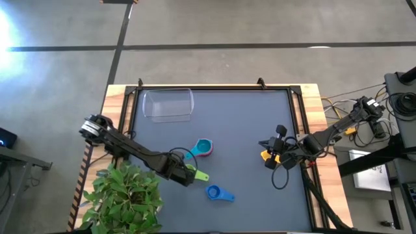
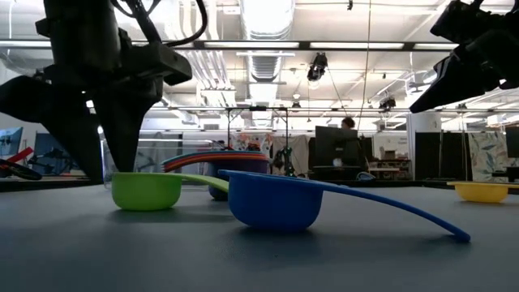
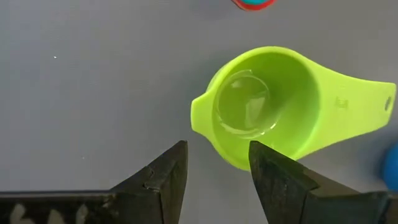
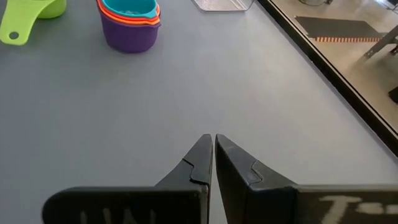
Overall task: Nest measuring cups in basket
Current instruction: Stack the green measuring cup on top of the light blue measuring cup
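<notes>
The green cup (image 3: pixel 267 102) stands upright on the table, its handle pointing toward the blue cup (image 1: pixel 217 193), which stands near the table's near edge. My left gripper (image 3: pixel 217 152) is open and points down just beside the green cup's rim (image 2: pixel 146 188). A nested stack with purple outside and teal on top (image 4: pixel 129 22) stands mid-table (image 1: pixel 203 147). The clear basket (image 1: pixel 168 104) sits at the far left. The yellow cup (image 1: pixel 266 155) rests on the table under my right gripper (image 1: pixel 273 148), which is shut (image 4: pixel 213 142) and raised. My left gripper comes from above, pointing down. One fingertip (image 3: pixel 258 152) shows right at the green cup's rim (image 3: pixel 239 163) on the side away from the handle. Whether it touches, I cannot tell. The cup sits flat on the table.
A leafy potted plant (image 1: pixel 123 198) stands at the table's near left corner, beside my left arm. A raised frame (image 1: pixel 214 89) edges the grey mat. Cables loop off the table's right side near my right arm (image 1: pixel 281 177). Bare mat lies between the stack and the yellow cup.
</notes>
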You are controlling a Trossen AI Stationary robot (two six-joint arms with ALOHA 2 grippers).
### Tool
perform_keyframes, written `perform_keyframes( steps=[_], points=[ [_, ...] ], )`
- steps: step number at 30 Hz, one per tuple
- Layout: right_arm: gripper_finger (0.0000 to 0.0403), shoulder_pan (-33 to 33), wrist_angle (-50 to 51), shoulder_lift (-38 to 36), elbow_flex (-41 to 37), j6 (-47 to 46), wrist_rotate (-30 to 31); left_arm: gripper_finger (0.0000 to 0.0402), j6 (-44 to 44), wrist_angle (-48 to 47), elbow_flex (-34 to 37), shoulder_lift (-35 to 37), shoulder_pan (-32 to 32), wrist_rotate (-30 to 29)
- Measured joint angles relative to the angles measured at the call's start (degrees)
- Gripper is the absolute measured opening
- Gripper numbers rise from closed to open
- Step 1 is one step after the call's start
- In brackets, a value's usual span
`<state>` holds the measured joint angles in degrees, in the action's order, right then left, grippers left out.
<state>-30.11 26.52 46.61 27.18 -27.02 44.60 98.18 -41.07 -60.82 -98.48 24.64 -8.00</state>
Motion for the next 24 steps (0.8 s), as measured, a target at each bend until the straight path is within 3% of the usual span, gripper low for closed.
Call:
perform_keyframes(
  steps=[9, 19, 24],
  points=[
    [0.0009, 0.0, 0.0, 0.0, 0.0, 0.0, 0.0, 0.0135, -2.9, 1.0, 0.0, -2.5, -0.3, -0.5],
    [0.0009, 0.0, -0.2, 0.0, 0.0, 0.0, 0.0, 0.0018, -11.8, 0.9, 0.0, -2.5, -1.8, -0.5],
    [0.0009, 0.0, -0.2, 0.0, 0.0, 0.0, 0.0, 0.0007, -22.3, -0.6, 0.0, -1.9, -1.9, 0.7]
  ],
)
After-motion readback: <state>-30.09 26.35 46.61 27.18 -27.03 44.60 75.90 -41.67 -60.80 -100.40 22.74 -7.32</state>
